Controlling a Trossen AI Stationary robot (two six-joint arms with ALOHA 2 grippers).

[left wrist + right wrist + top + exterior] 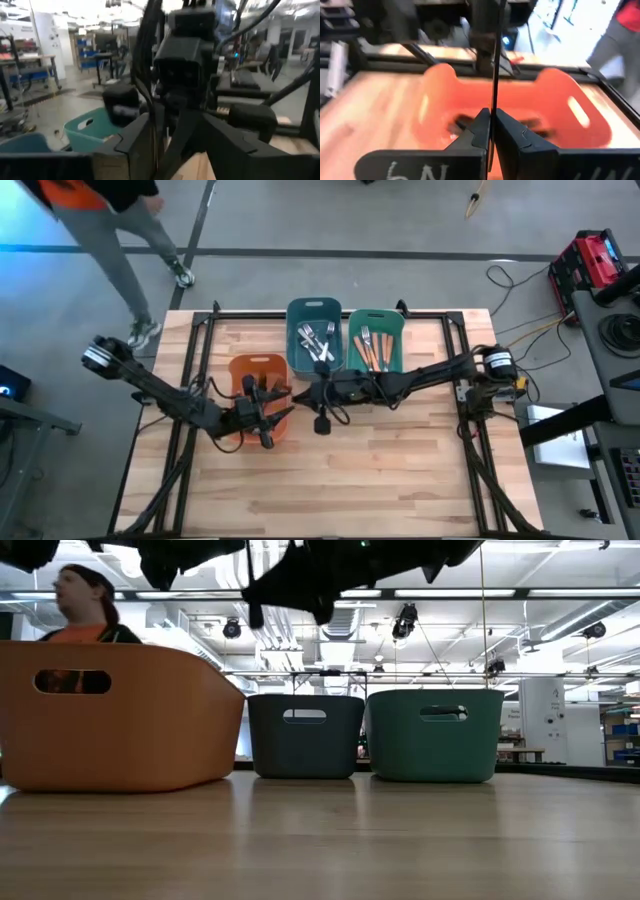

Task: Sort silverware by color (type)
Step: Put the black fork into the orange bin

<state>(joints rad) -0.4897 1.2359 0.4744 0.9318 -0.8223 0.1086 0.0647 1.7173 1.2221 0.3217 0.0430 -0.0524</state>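
"Where's the thin dark utensil (495, 60)?"

"It's upright, pinched between the fingers of the right gripper (492, 120). It faces the salmon plastic bin (440, 80) on the wooden desk (400, 470), probably its colour's home. The left gripper (265, 423) is at that bin, spread, seemingly empty."

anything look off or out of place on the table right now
Nothing stands out. The orange bin, blue bin and green bin sit upright with cutlery inside, none spilled. The right gripper is shut on a thin dark utensil held upright.
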